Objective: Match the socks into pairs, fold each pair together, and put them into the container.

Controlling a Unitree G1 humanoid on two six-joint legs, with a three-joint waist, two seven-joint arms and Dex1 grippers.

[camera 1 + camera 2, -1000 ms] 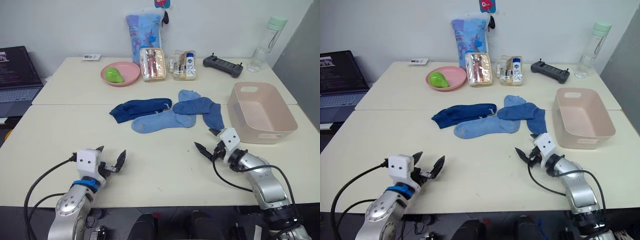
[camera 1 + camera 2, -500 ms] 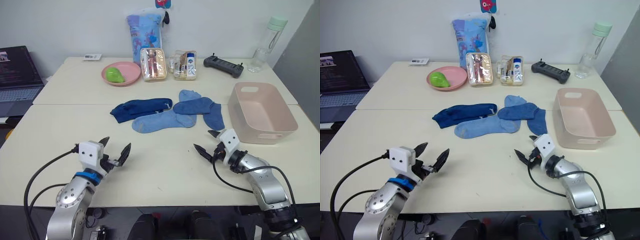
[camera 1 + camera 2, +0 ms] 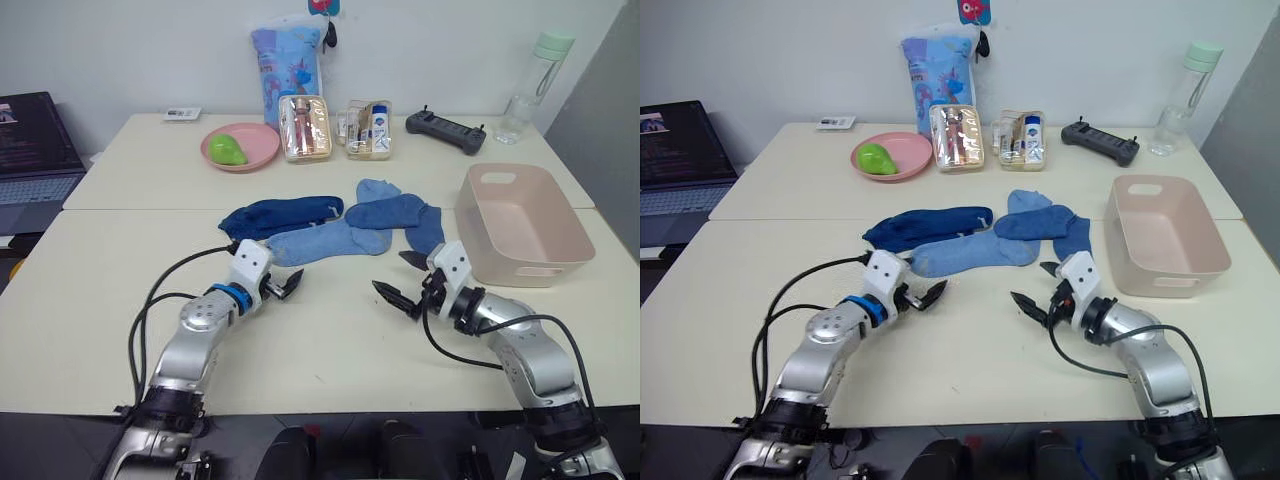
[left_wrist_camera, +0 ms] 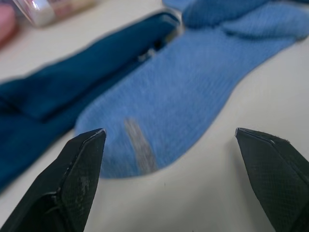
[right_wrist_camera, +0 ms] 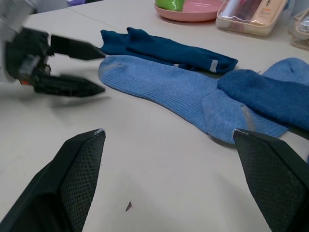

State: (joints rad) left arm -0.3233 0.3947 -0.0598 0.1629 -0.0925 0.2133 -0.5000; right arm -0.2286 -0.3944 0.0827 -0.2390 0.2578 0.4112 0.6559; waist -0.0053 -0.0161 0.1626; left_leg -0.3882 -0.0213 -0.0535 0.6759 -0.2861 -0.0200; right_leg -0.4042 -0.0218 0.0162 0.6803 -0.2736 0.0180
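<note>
Socks (image 3: 340, 225) just beyond left end effector (image 3: 272, 283), both end effectors spread apart.

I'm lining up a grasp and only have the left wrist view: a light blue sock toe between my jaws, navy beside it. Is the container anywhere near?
Observer: No. The pink container sits on the table's right side, beyond the right gripper, and is empty.
Operator: Is the right gripper holding anything?
Observer: Nothing; its jaws are open above bare table, short of the socks.
Operator: Any socks beyond these two?
Observer: Yes, medium blue socks overlap at the light blue sock's far end, toward the container.
</note>
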